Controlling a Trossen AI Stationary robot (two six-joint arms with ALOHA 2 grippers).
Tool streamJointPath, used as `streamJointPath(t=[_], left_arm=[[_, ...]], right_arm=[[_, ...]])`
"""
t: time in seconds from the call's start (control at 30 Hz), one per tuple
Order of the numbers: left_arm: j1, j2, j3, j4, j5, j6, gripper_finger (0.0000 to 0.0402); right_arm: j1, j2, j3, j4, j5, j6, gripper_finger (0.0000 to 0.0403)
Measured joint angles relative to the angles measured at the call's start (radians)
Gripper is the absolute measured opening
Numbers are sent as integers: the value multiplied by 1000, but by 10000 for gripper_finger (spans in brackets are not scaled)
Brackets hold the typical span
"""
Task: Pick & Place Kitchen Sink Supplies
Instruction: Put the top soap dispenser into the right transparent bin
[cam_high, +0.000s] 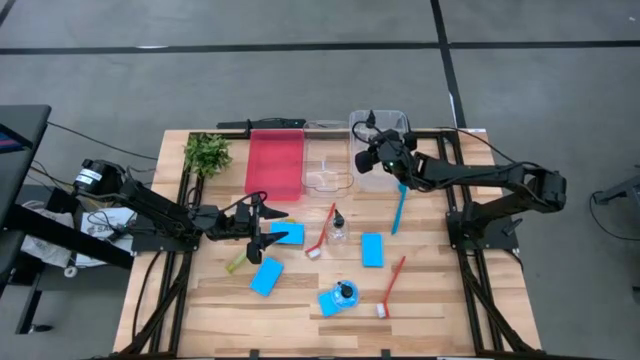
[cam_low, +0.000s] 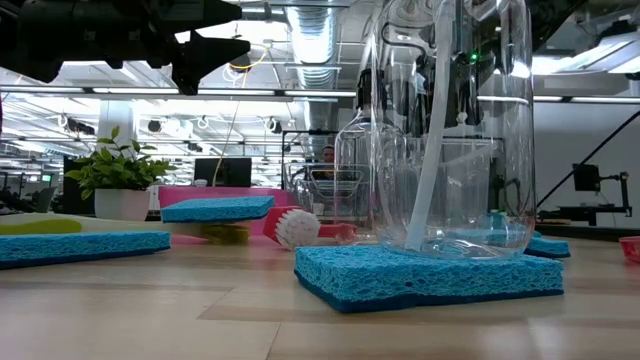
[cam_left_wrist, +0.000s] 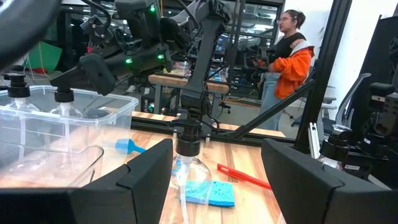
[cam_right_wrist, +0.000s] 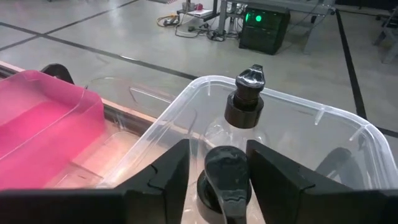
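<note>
Wood tabletop (cam_high: 430, 300), mid-sort: bottle drop-off into the clear bin (cam_right_wrist: 298, 118).
Black-capped bottle (cam_right_wrist: 227, 177) sits inside the bin beside a second one (cam_right_wrist: 245, 96); right gripper (cam_right_wrist: 217, 171) straddles its cap, fingers slightly parted, looks like mid-release. Next: open fully, lift straight out of the bin. Left gripper (cam_high: 262, 227) hangs wide open, empty, well left of the bin over a blue sponge (cam_high: 290, 233).

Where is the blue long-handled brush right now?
In the high view, the blue long-handled brush lies on the table's right half, just below the clear plastic bin, left of the right arm's base.
</note>
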Motion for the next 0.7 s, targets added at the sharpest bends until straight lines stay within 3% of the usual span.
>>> streamJointPath(t=[0.4, 0.7], left_arm=[[0, 0, 0, 0, 0, 0, 248], [0, 0, 0, 0, 0, 0, 248]], right_arm=[[20, -1, 0, -23, -1, -37, 233], [27, -2, 1, -22, 0, -84, 240]])
